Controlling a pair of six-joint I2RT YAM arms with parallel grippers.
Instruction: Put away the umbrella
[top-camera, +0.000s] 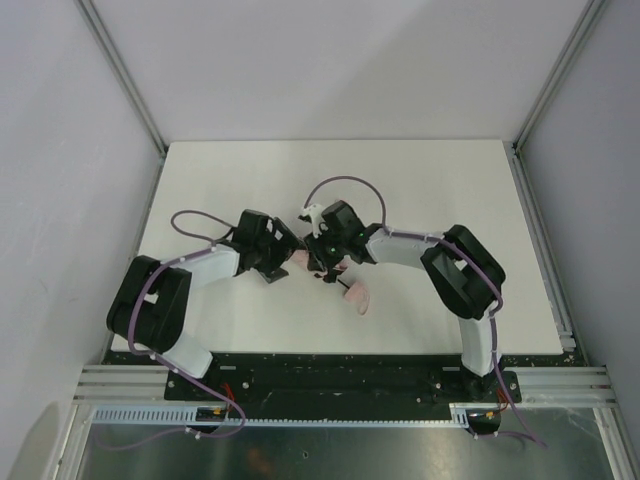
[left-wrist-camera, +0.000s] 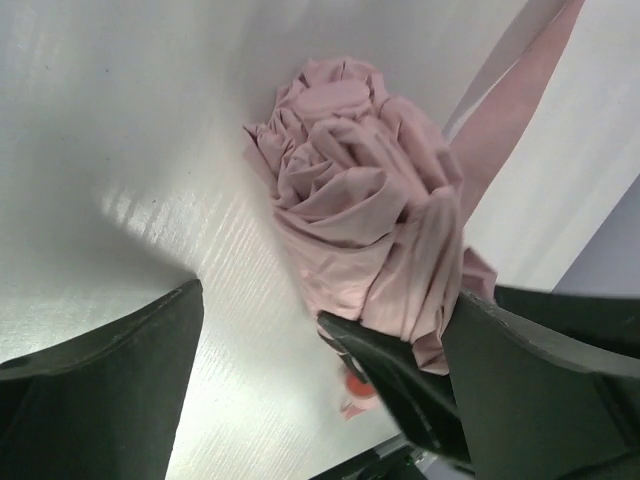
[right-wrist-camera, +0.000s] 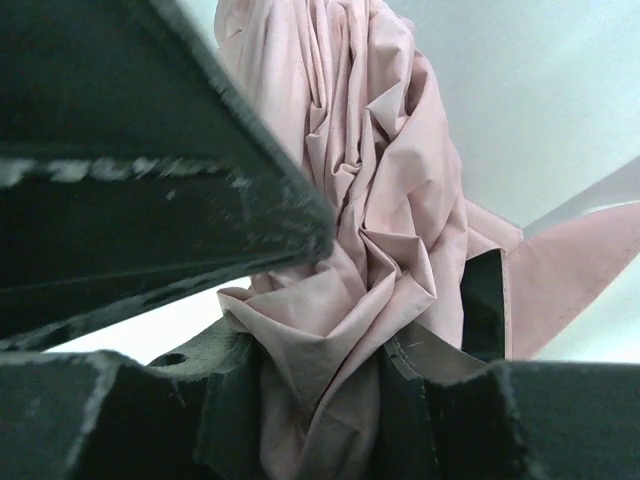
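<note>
Black rail (top-camera: 340, 372) is carrying both arm bases along the near edge of the white table (top-camera: 230, 170). Just beyond it, the small pink handle (top-camera: 357, 298) of the umbrella (left-wrist-camera: 360, 220) is lying flat on the table, right of centre. A thin dark shaft (top-camera: 343, 285) is running from it up and leftward toward the grippers. Both arms are bending inward and meeting near the table's middle, their heads almost touching.

The right gripper (top-camera: 323, 258) is clamping the umbrella. Its wrist view is showing bunched pale pink fabric (right-wrist-camera: 370, 200) passing down between its dark fingers (right-wrist-camera: 150, 200) and pinched at the lower end. The left gripper (left-wrist-camera: 330, 300) is standing spread, jaws well apart. The crumpled bundle is sitting against the finger (left-wrist-camera: 540, 380) at the right of its view; whether the two are touching I cannot tell. The other finger is sitting apart from the fabric, with table surface between them. Another dark finger is showing beneath the bundle in the left wrist view.

A flat pink strap (left-wrist-camera: 515, 100) is extending from the bundle toward the far side. From above, only a small patch of pink is showing between the two gripper heads. Beyond them, the table is running to grey walls (top-camera: 330, 60) framed by aluminium posts (top-camera: 120, 70)
</note>
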